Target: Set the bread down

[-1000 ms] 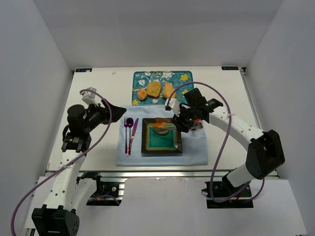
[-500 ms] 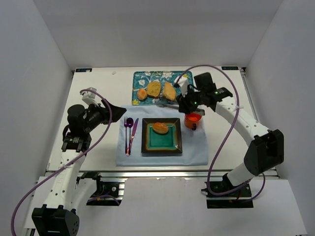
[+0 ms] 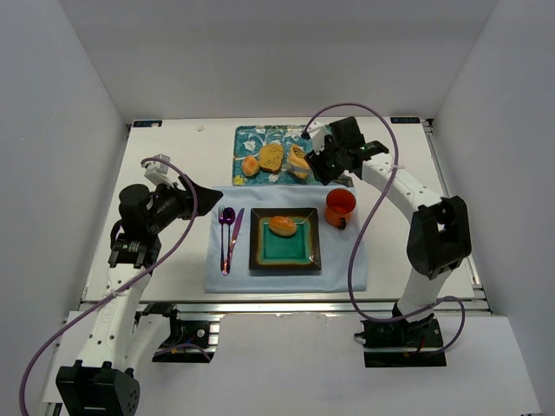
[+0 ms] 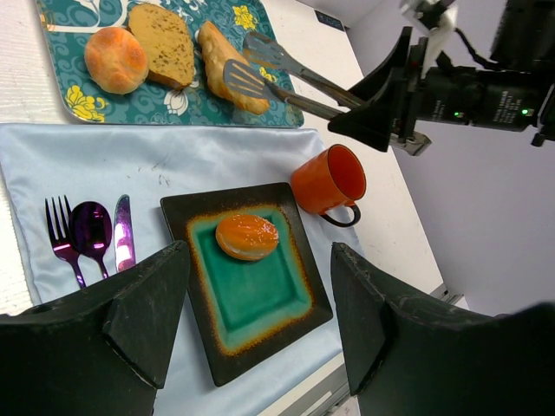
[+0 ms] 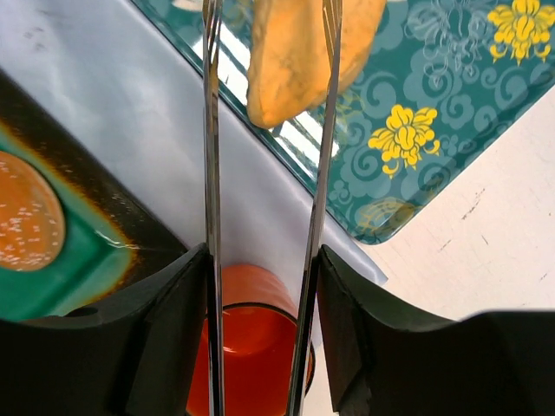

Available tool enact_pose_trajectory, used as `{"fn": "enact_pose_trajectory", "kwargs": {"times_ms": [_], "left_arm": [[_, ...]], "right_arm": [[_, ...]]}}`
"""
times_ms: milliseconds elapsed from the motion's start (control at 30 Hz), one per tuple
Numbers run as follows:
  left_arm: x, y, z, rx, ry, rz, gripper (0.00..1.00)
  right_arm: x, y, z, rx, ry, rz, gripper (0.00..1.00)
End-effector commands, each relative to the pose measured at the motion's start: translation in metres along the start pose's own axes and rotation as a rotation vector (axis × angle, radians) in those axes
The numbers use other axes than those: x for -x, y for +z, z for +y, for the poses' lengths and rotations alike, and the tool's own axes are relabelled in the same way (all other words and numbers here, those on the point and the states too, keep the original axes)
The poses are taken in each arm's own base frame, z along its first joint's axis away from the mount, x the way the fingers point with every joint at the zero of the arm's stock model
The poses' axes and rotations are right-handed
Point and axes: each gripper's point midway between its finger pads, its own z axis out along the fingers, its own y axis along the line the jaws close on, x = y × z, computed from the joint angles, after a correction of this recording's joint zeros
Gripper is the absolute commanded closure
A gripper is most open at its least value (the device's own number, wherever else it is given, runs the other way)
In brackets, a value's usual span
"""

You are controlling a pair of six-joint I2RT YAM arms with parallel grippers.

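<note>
My right gripper is shut on metal tongs. The tong ends straddle a long bread lying on the teal floral tray. I cannot tell whether they squeeze it. A round roll and a brown slice lie beside it on the tray. A glazed bun sits at the back of the dark square plate. My left gripper is open and empty, held above the table left of the placemat.
An orange mug stands right of the plate, just under my right wrist. A purple fork, spoon and knife lie left of the plate on the light blue placemat.
My right arm has swung back from the plate to the tray, leaving the bun on the plate. The tongs now sit at the long bread. The left arm has not moved.
</note>
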Motion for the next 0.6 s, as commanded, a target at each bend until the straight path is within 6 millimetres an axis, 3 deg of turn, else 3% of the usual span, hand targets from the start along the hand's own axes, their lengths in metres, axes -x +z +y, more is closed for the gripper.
{"fn": "enact_pose_trajectory", "kwargs": {"times_ms": [0,267,367,500,567], "left_arm": [[0.006,-0.001,-0.002,0.0,0.016,-0.018,0.25],[0.007,0.001,-0.002,-0.006,0.017,-0.015,0.25],[0.007,0.001,-0.003,-0.009,0.019,-0.017,0.25],[0.007,0.0,-0.002,-0.005,0.019,-0.016,0.25],[0.007,0.0,-0.003,-0.007,0.021,-0.017,0.25]], "right_arm": [[0.026,-0.004,-0.019,-0.083,-0.047,-0.054,0.44],[0.001,0.014,-0.013,-0.099,-0.107,0.036,0.45],[-0.005,0.014,-0.018,-0.143,-0.134,0.06,0.55],[-0.004,0.01,-0.022,-0.163,-0.147,0.056,0.82],[-0.001,0.006,-0.02,-0.158,-0.146,0.045,0.88]]}}
